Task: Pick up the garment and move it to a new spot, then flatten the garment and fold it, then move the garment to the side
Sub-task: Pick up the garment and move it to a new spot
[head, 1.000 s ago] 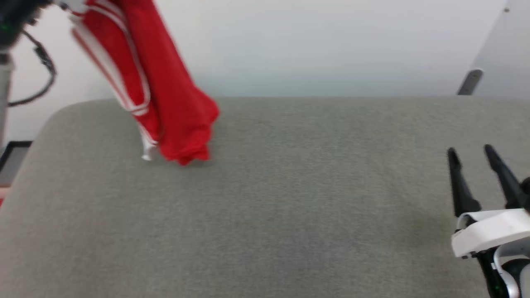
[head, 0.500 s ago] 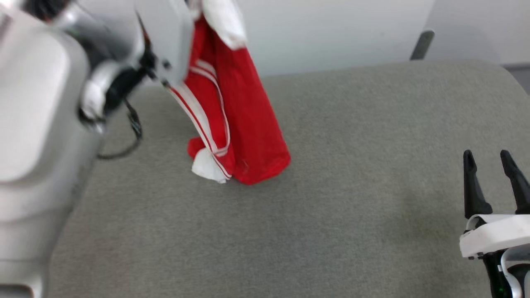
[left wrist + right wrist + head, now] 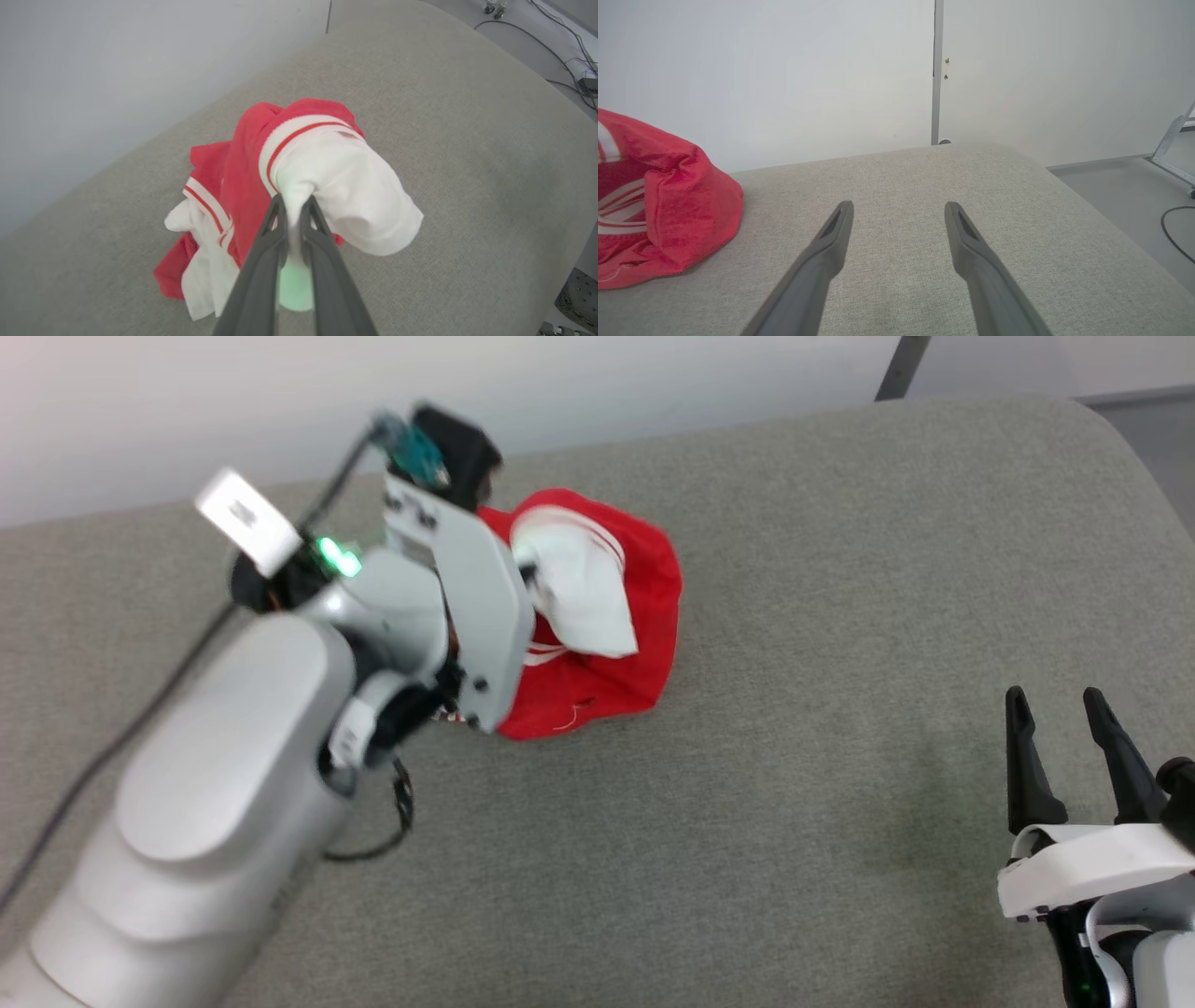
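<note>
The garment (image 3: 616, 663), bright red with a white sleeve and striped trim, sits bunched in a heap on the grey padded table (image 3: 822, 821), left of centre toward the back. In the left wrist view my left gripper (image 3: 293, 204) is shut on the white sleeve of the garment (image 3: 243, 154), holding that part up above the heap. My left forearm (image 3: 271, 747) hides the heap's left side in the head view. Far to the right, near the front edge, my right gripper (image 3: 1053, 700) stands open and empty. The right wrist view shows my right gripper (image 3: 899, 207) over bare table, with the garment (image 3: 677, 205) at its left.
A pale wall (image 3: 280, 401) runs behind the table. The table's rounded right edge (image 3: 1148, 476) drops to a grey floor. Cables (image 3: 565, 42) lie on the floor beyond the table's far corner, and a metal frame (image 3: 1174, 135) stands at the right.
The head camera has tilted down and turned. The garment hung stretched from my raised left gripper; now it has come down into a heap on the table. My right gripper stays open.
</note>
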Robot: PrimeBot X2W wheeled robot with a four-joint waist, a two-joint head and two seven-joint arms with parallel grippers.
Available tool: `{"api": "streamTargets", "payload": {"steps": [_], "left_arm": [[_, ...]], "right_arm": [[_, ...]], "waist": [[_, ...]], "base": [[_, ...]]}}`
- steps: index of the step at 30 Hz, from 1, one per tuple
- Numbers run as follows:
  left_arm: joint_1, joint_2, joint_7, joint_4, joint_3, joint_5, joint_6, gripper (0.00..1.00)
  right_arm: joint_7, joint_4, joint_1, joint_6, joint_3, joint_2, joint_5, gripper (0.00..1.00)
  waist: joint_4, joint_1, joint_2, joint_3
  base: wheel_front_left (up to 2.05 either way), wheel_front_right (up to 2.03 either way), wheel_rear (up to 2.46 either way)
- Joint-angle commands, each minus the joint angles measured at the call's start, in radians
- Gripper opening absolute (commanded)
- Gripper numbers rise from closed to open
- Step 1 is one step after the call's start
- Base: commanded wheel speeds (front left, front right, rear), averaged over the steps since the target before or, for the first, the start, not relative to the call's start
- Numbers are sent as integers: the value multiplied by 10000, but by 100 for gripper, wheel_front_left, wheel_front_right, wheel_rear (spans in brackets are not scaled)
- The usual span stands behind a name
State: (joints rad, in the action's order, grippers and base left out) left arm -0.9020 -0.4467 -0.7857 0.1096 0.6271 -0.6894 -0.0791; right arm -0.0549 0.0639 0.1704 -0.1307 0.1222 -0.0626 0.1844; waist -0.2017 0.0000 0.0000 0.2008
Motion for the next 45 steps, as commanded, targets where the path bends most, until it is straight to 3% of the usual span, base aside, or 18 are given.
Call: {"api": "streamTargets", "payload": {"steps": [1, 25, 26, 29, 32, 33, 34, 36, 41, 43, 45], "left_arm": [[345, 114, 55, 125, 92, -150, 27, 0], [1653, 1541, 1310, 3384, 1251, -443, 897, 0], [1605, 1586, 1381, 3490, 1260, -450, 952, 16], [1492, 1727, 1566, 3695, 1235, -525, 1130, 46], [1458, 1780, 1645, 3756, 1207, -620, 1239, 49], [1420, 1789, 1707, 3766, 1199, -617, 1270, 54], [1406, 1796, 1732, 3770, 1171, -665, 1297, 70], [1427, 1858, 1793, 3749, 1093, -800, 1330, 69], [1457, 1728, 2097, 3443, 906, -922, 1420, 83], [1533, 1632, 2298, 3281, 818, -955, 1460, 96], [1612, 1495, 2558, 3054, 736, -912, 1489, 98]], "right_arm": [[-113, 121, 102, -1, -57, 20, 115, 100], [-482, 1003, 611, 1, -867, -107, 215, 100], [-475, 1013, 599, -1, -872, -127, 225, 100], [-434, 1029, 513, 1, -877, -198, 220, 100], [-397, 1017, 437, 1, -899, -249, 205, 100], [-367, 1012, 402, 1, -901, -272, 208, 100], [-352, 995, 386, 1, -924, -295, 209, 100], [-300, 963, 305, 1, -936, -348, 207, 100], [-149, 843, 215, -1, -1054, -469, 223, 100], [-85, 775, 190, 1, -1092, -508, 219, 100], [-31, 725, 126, 1, -1123, -564, 205, 100]], "waist": [[-112, 0, 0, 146], [-227, 0, 0, 53], [-206, 0, 0, 7], [-107, 0, 0, -181], [-30, 0, 0, -322], [22, 0, 0, -406], [61, 0, 0, -468], [167, 0, 0, -629], [417, 0, 0, -968], [530, 0, 0, -1107], [661, 0, 0, -1264]], "base": [[0, 0, 0], [0, 0, 0], [0, 0, 0], [0, 0, 0], [0, 0, 0], [0, 0, 0], [0, 0, 0], [0, 0, 0], [0, 0, 0], [0, 0, 0], [0, 0, 0]]}}
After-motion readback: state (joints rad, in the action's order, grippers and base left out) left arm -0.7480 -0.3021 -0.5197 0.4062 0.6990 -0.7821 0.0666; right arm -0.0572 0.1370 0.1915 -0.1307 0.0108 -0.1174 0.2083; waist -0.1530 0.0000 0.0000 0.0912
